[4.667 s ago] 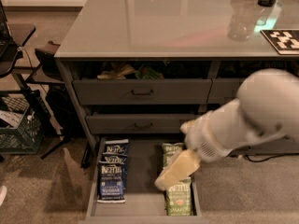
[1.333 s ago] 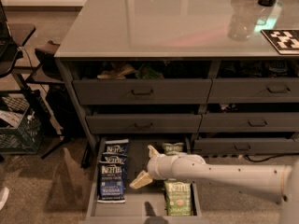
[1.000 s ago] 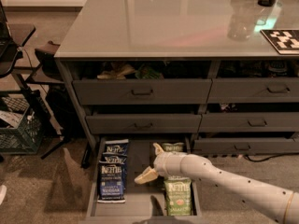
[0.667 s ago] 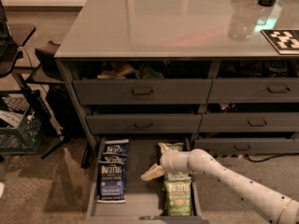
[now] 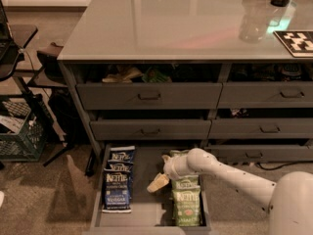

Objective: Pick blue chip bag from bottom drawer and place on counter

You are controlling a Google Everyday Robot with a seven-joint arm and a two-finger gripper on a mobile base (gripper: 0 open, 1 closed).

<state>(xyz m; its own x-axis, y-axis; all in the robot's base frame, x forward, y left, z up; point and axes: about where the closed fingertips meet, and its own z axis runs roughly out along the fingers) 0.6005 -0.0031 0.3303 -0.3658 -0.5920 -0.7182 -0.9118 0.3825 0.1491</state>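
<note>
Blue chip bag [image 5: 116,195], judged light, soft and slippery, lies left in the bottom drawer [image 5: 146,207]; I would pinch its crimped near edge; gripper [image 5: 158,182] hovers just right of it, spread fully open

gripper [image 5: 158,182] shifted right above bottom drawer [image 5: 144,212], nearer green bags [image 5: 186,202]
</note>
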